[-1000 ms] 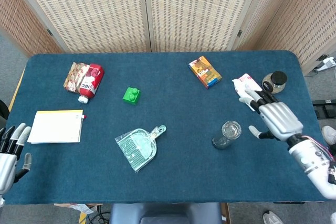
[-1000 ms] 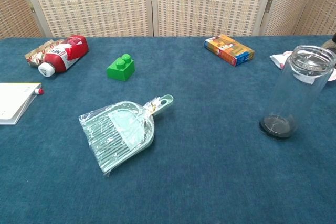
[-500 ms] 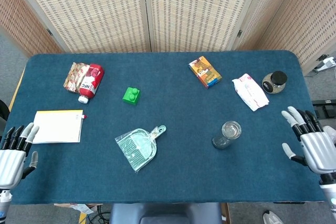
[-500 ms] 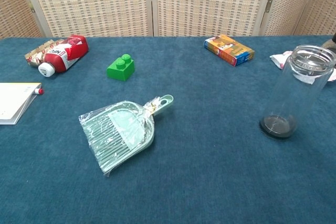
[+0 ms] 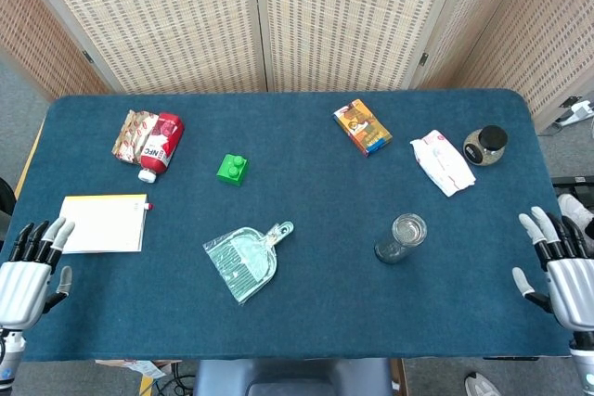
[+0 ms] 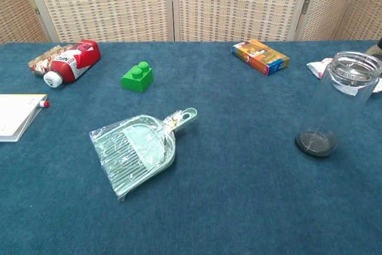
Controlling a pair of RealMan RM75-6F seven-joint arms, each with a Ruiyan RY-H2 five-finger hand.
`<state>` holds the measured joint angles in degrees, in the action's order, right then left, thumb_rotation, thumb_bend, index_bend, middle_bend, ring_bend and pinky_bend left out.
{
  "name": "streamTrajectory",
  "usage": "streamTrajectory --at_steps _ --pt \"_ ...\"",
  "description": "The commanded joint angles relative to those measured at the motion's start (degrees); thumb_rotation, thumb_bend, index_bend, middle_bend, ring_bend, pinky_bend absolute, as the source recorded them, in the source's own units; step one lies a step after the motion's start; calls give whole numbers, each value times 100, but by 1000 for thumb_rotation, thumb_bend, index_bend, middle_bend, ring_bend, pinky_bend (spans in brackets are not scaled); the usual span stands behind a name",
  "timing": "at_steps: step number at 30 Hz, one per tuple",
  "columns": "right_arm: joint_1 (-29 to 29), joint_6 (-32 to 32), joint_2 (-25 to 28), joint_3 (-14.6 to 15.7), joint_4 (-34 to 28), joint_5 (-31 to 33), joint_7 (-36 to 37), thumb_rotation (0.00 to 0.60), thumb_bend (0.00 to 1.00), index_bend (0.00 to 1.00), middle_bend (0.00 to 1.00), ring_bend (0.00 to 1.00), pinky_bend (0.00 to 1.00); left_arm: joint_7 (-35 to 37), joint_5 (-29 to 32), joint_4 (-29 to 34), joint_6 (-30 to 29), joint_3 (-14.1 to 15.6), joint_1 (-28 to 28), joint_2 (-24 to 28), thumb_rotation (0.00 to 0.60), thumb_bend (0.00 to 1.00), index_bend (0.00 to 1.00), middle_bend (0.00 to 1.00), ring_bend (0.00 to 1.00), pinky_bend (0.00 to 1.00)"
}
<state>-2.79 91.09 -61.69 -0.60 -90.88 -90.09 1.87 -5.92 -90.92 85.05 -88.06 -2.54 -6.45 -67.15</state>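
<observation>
My right hand (image 5: 561, 271) hangs open at the table's near right corner, fingers spread, holding nothing. The clear glass jar (image 5: 403, 236) (image 6: 337, 103) stands upright to its left, well apart from it. My left hand (image 5: 26, 271) is open at the near left corner, just below the white notepad (image 5: 100, 223) (image 6: 13, 115). Neither hand shows in the chest view. A pale green dustpan in a plastic wrapper (image 5: 243, 261) (image 6: 138, 150) lies in the near middle of the blue table (image 5: 316, 183).
A red tube on a snack packet (image 5: 150, 141) (image 6: 68, 62) lies far left. A green brick (image 5: 232, 169) (image 6: 137, 77), an orange box (image 5: 362, 127) (image 6: 260, 56), a white packet (image 5: 444, 162) and a dark-lidded jar (image 5: 485, 145) sit further back. Wicker screens stand behind.
My right hand has drawn back from beside the white packet and glass jar to the table's near right corner. The left hand has shifted slightly. The objects have not moved.
</observation>
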Motion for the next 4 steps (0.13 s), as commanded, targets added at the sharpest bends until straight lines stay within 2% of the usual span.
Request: streamTrajectory --at_steps 1,4 --pt "-28 -108 -13 -22 30 46 3 600 378 54 0 0 0 13 28 -11 -6 -8 4 9 600 539 0 58 0 0" --pt "-75 -219 -37 -41 38 62 -5 600 378 54 0 0 0 39 46 -20 0 1 11 10 600 540 0 58 0 0"
